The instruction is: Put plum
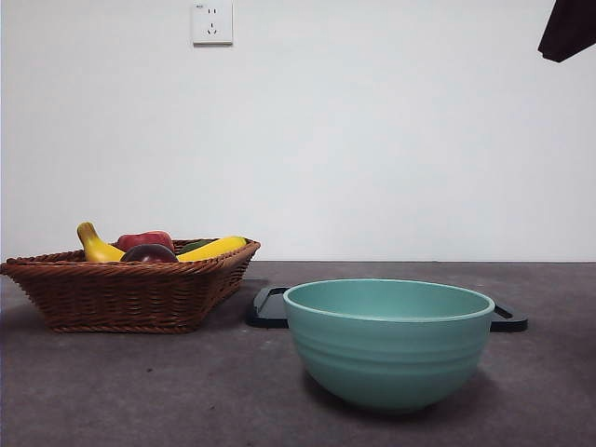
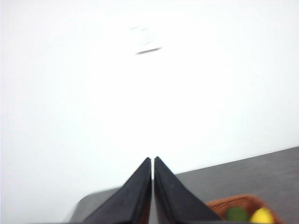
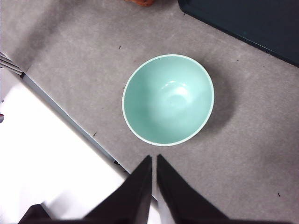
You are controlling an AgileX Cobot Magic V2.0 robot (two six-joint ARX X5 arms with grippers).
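Note:
The dark maroon plum (image 1: 148, 253) lies in a wicker basket (image 1: 130, 291) at the left of the front view, among a red fruit (image 1: 144, 239) and yellow bananas (image 1: 212, 248). A teal bowl (image 1: 388, 339) stands empty at the front centre. My right gripper (image 3: 153, 157) hangs high above the bowl (image 3: 168, 99), jaws shut and empty. My left gripper (image 2: 152, 159) is shut and empty, raised, facing the white wall, with the basket's corner (image 2: 243, 212) below it. The plum is hidden in both wrist views.
A black tray (image 1: 270, 307) lies flat behind the bowl and also shows in the right wrist view (image 3: 252, 23). A wall socket (image 1: 211, 22) is on the white wall. A dark arm tip (image 1: 568, 28) shows at the top right corner.

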